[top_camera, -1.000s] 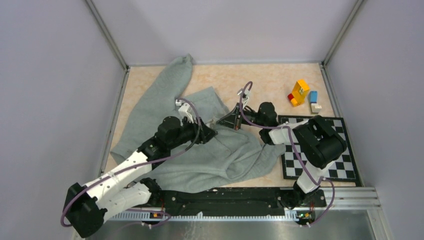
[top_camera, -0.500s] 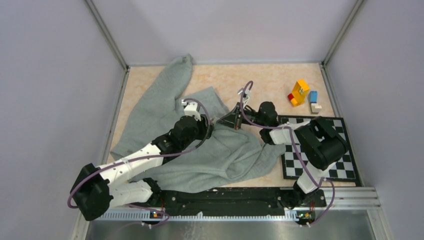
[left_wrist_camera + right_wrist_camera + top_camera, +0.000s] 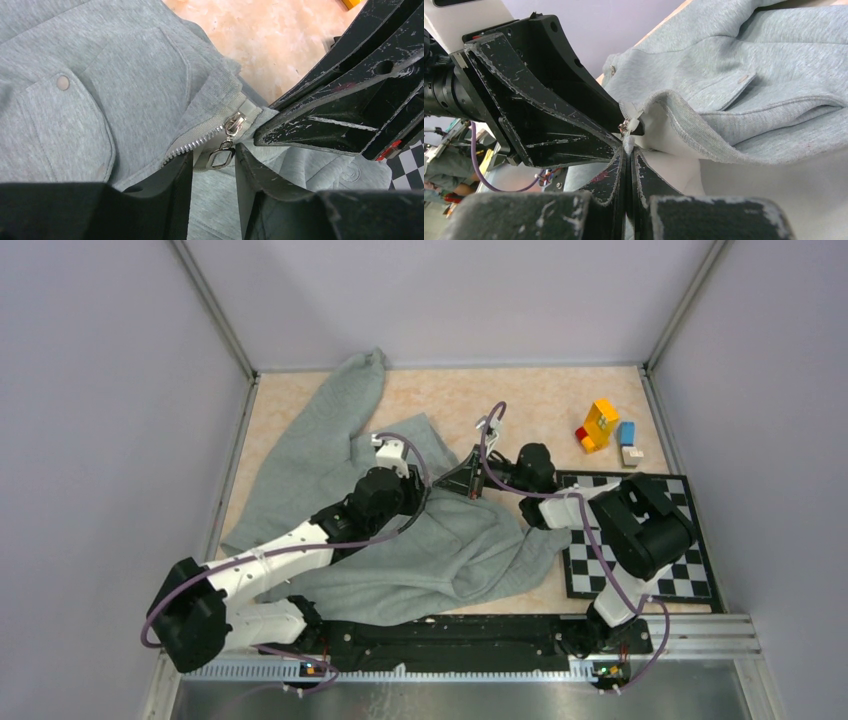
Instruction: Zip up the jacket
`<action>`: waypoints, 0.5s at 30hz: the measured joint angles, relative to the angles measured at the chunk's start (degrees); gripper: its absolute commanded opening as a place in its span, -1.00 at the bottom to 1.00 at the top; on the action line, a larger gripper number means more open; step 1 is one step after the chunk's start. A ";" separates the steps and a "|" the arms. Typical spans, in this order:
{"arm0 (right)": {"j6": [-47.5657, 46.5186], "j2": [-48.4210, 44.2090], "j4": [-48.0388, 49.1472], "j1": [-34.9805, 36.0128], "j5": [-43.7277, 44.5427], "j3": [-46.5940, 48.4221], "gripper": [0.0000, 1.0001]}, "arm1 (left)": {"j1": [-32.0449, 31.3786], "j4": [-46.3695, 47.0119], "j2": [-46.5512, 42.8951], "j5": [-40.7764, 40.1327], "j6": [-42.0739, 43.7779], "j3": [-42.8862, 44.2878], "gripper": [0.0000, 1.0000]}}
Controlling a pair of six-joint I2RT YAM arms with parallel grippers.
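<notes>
The light grey fleece jacket [image 3: 325, 445] lies rumpled across the left and middle of the table. In the left wrist view its chest pocket [image 3: 62, 115] and its zipper [image 3: 197, 142] show. The slider [image 3: 234, 122] sits near the jacket's edge, and its metal pull tab [image 3: 220, 159] hangs between my left fingertips. My left gripper [image 3: 214, 161] is open around that tab, well above the table. My right gripper [image 3: 629, 150] is shut on the jacket's edge just beside the slider [image 3: 462, 480]. The white lining [image 3: 684, 145] shows under the lifted edge.
A black-and-white checkerboard [image 3: 690, 575] lies under the right arm at the right. Coloured toy blocks [image 3: 600, 425] stand at the back right with a small blue and white one [image 3: 628, 443]. Grey walls close in three sides.
My left arm has moved a little, lowering and turning its gripper beside the right gripper. The right arm and the jacket have stayed put.
</notes>
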 measured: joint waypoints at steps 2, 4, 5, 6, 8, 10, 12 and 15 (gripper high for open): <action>-0.02 0.00 -0.04 0.00 0.00 0.00 -1.00 | -0.11 0.55 0.50 0.04 0.31 0.07 -0.29; -0.02 0.00 -0.04 0.00 0.00 0.00 -1.00 | -0.26 0.81 0.87 0.07 0.50 0.24 -0.34; -0.04 0.00 -0.04 0.00 0.00 0.02 -1.00 | -0.37 0.83 1.07 0.07 0.66 0.42 -0.38; -0.13 0.00 -0.07 0.00 0.02 0.02 -1.00 | -0.46 0.83 1.25 0.09 0.72 0.59 -0.43; -0.26 0.00 -0.24 0.00 0.20 0.04 -1.00 | -0.63 0.83 1.29 0.07 0.81 0.70 -0.50; -0.39 0.00 -0.85 0.02 0.33 0.28 -1.00 | -0.76 0.79 1.29 0.09 0.98 0.72 -0.58; -0.59 -0.20 -1.27 0.11 0.68 0.31 -1.00 | -0.79 0.63 1.22 0.07 1.25 0.72 -0.65; -0.90 -0.79 -2.45 0.35 1.79 0.31 -1.00 | -0.79 0.00 0.90 0.20 1.62 0.70 -0.72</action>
